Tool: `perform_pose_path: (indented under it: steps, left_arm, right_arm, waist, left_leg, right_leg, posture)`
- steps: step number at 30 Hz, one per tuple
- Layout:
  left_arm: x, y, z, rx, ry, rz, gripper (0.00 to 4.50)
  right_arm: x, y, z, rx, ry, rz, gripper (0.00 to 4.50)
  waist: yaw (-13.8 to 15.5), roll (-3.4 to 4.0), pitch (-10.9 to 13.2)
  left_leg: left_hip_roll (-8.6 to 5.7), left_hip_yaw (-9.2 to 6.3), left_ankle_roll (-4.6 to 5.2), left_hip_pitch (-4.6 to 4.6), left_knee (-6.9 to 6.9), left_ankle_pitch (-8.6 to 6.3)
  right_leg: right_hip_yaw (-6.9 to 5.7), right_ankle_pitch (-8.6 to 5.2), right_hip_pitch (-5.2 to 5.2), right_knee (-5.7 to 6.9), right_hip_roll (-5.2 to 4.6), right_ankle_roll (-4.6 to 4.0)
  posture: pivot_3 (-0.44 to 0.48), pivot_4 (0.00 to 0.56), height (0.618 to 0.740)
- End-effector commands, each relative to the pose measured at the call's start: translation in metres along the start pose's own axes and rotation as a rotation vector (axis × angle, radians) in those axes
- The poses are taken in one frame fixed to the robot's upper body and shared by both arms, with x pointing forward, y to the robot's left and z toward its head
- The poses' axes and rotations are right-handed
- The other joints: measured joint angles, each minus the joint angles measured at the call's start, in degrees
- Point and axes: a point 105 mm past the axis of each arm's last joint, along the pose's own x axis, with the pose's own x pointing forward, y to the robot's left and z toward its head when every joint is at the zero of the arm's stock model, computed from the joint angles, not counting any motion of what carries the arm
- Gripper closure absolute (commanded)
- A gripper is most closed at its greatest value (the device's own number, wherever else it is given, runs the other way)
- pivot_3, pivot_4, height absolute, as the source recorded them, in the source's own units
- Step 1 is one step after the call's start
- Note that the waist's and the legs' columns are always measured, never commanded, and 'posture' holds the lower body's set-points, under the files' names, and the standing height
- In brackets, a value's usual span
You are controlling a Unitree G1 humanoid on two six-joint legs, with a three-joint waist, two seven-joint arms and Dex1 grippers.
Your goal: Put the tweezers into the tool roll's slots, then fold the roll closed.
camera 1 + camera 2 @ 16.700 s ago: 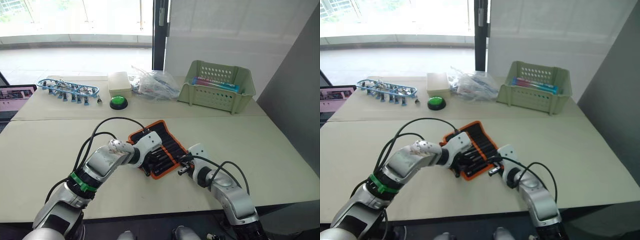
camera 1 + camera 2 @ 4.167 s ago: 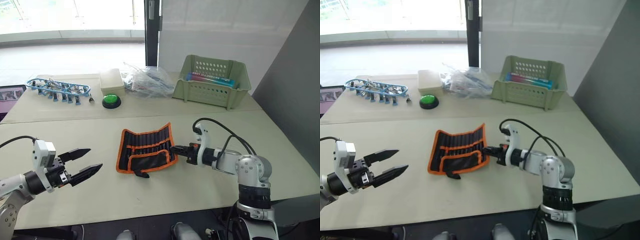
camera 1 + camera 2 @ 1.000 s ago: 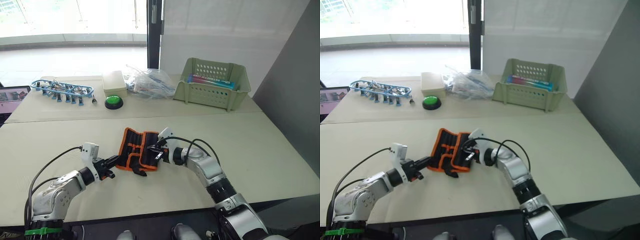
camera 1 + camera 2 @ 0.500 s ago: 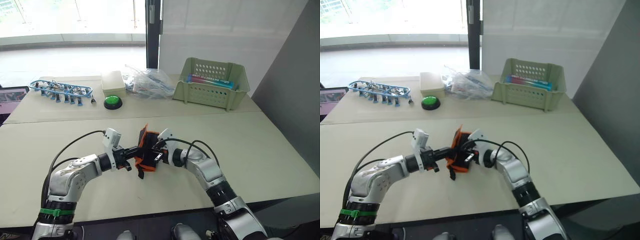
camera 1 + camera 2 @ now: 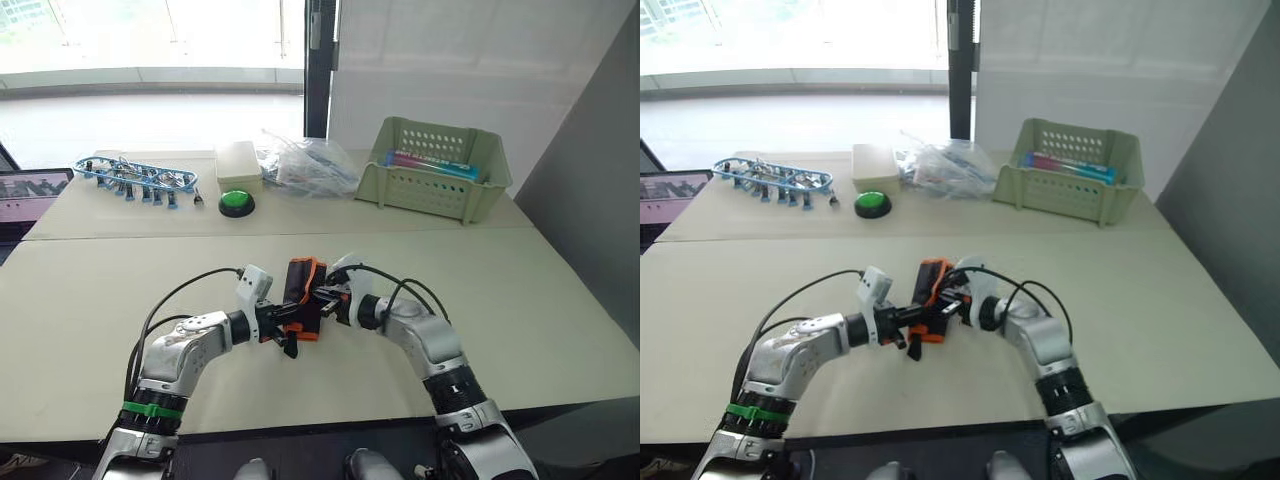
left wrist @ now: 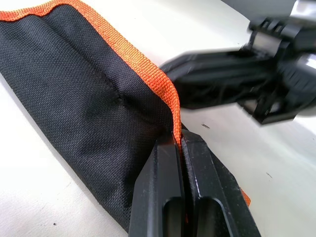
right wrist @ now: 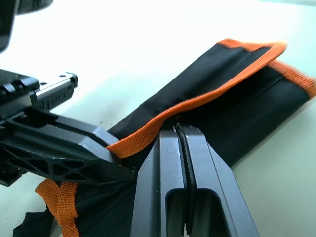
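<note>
Left wrist view: our left gripper (image 6: 178,148) pinches the soft black fabric tool roll with orange edging (image 6: 74,94); our right gripper (image 7: 181,143) is shut, empty, against the roll. We judge it light and floppy, best held at the stiffer edging.

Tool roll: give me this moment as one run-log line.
tool roll: folded, mid-table | left gripper: shut on orange edging | right gripper: shut, empty, against roll | stage: closing fold

tool roll (image 5: 302,296) folded narrower, both grippers closer
</note>
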Motion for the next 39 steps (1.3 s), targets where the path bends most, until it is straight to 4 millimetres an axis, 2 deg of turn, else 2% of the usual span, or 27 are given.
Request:
perform_pose_path:
  steps: [1,4,7,10,13,17,20,23,26,28,31,32,34,39]
  left_arm:
    - [0.003,0.007,-0.009,-0.004,0.033,0.048,4.49]
    - [0.004,0.008,-0.013,-0.005,0.05,0.056,4.49]
    - [0.006,0.007,-0.017,-0.007,0.063,0.054,4.49]
    - [0.007,0.002,-0.022,0.011,0.086,0.029,4.49]
    - [0.009,0.003,-0.022,0.03,0.091,0.039,4.49]
    - [0.007,0.003,-0.016,0.061,0.069,0.038,4.49]
    - [0.003,0.0,-0.008,0.063,0.039,0.015,3.69]
    - [-0.007,-0.007,0.011,0.095,-0.01,-0.034,2.7]
    - [-0.026,-0.016,0.035,0.135,-0.066,-0.124,1.74]
    - [-0.038,-0.02,0.043,0.171,-0.073,-0.173,1.74]
    - [-0.043,-0.012,0.045,0.2,-0.062,-0.179,1.74]
    - [-0.043,-0.01,0.044,0.209,-0.054,-0.181,2.3]
    - [-0.04,-0.008,0.041,0.224,-0.048,-0.211,2.87]
    - [-0.016,-0.008,0.021,0.304,0.006,-0.265,4.49]
  right_arm:
    - [-0.017,0.008,0.033,-0.039,-0.128,0.096,4.5]
    - [-0.018,0.02,0.051,-0.099,-0.186,0.187,4.5]
    - [0.003,0.023,0.047,-0.137,-0.133,0.19,4.5]
    - [0.02,0.003,0.021,-0.18,0.006,0.096,4.5]
    - [0.026,-0.018,0.0,-0.13,0.114,-0.006,4.5]
    - [0.023,-0.024,-0.023,-0.133,0.225,-0.01,4.5]
    - [0.022,-0.026,-0.033,-0.118,0.267,-0.015,4.5]
    - [0.021,-0.028,-0.041,-0.113,0.294,-0.022,4.5]
    - [0.021,-0.026,-0.043,-0.108,0.298,-0.014,4.5]
    - [0.021,-0.025,-0.044,-0.106,0.299,-0.011,4.5]
    - [0.022,-0.023,-0.046,-0.102,0.3,-0.005,4.5]
    - [0.022,-0.023,-0.046,-0.101,0.3,-0.004,4.5]
    - [0.023,-0.022,-0.047,-0.1,0.3,-0.001,4.5]
    - [0.022,-0.019,-0.045,-0.098,0.295,0.007,4.5]
  waist:
    - [0.0,0.0,0.0]
    - [-0.1,0.01,0.0]
    - [-0.3,0.04,0.0]
    - [-0.1,0.04,0.0]
    - [0.0,0.04,0.0]
    - [-0.1,0.1,0.0]
    - [-0.2,0.1,0.0]
    - [-0.4,0.1,0.0]
    - [-0.7,0.1,0.0]
    - [-0.9,0.11,0.0]
    - [-1.0,0.12,0.0]
    - [-1.0,0.12,0.0]
    - [-1.1,0.12,0.0]
    - [-1.1,0.12,0.0]
  left_leg:
    - [0.0,0.0,0.0,0.0,0.0,0.0]
    - [0.01,0.0,0.0,0.07,0.0,0.0]
    - [-0.01,0.0,0.01,0.17,0.0,0.01]
    - [-0.02,-0.04,0.05,0.36,0.0,0.03]
    - [-0.06,-0.04,0.05,0.38,0.01,0.03]
    - [-0.18,-0.01,0.06,0.29,0.0,0.03]
    - [-0.17,-0.03,0.06,0.3,0.0,0.03]
    - [-0.14,-0.03,0.06,0.33,0.0,0.03]
    - [-0.07,-0.04,0.06,0.33,0.0,0.03]
    - [-0.05,-0.05,0.05,0.29,-0.02,0.03]
    - [-0.07,-0.05,0.05,0.28,-0.03,0.02]
    - [-0.08,-0.05,0.05,0.27,-0.03,0.02]
    - [-0.09,-0.04,0.05,0.27,-0.03,0.02]
    - [-0.08,-0.04,0.05,0.24,-0.03,0.02]
  right_leg:
    - [0.0,-0.07,0.01,0.0,0.0,0.12]
    - [0.01,-0.11,0.07,0.0,0.01,0.2]
    - [0.05,-0.09,0.13,0.0,0.03,0.26]
    - [0.04,-0.05,0.36,-0.03,0.04,0.27]
    - [0.09,-0.06,0.52,-0.21,0.02,0.27]
    - [0.23,0.06,0.52,-0.29,-0.07,0.17]
    - [0.21,0.02,0.52,-0.29,-0.05,0.23]
    - [0.22,-0.07,0.52,-0.26,-0.02,0.4]
    - [0.22,-0.07,0.48,-0.22,0.05,0.4]
    - [0.2,-0.08,0.44,-0.22,0.06,0.4]
    - [0.2,-0.09,0.47,-0.31,0.04,0.4]
    - [0.2,-0.08,0.48,-0.34,0.02,0.4]
    - [0.2,-0.08,0.49,-0.35,0.0,0.4]
    - [0.17,-0.08,0.46,-0.34,0.02,0.39]
  posture:
    - [0.0,0.15,0.74]
    - [0.0,0.15,0.74]
    - [0.0,0.15,0.74]
    - [0.0,0.15,0.74]
    - [0.0,0.15,0.74]
    - [0.0,0.15,0.74]
    - [0.0,0.15,0.74]
    - [0.0,0.15,0.74]
    - [0.0,0.15,0.74]
    - [0.0,0.15,0.74]
    - [0.0,0.15,0.74]
    - [0.0,0.15,0.74]
    - [0.0,0.15,0.74]
    - [0.0,0.15,0.74]
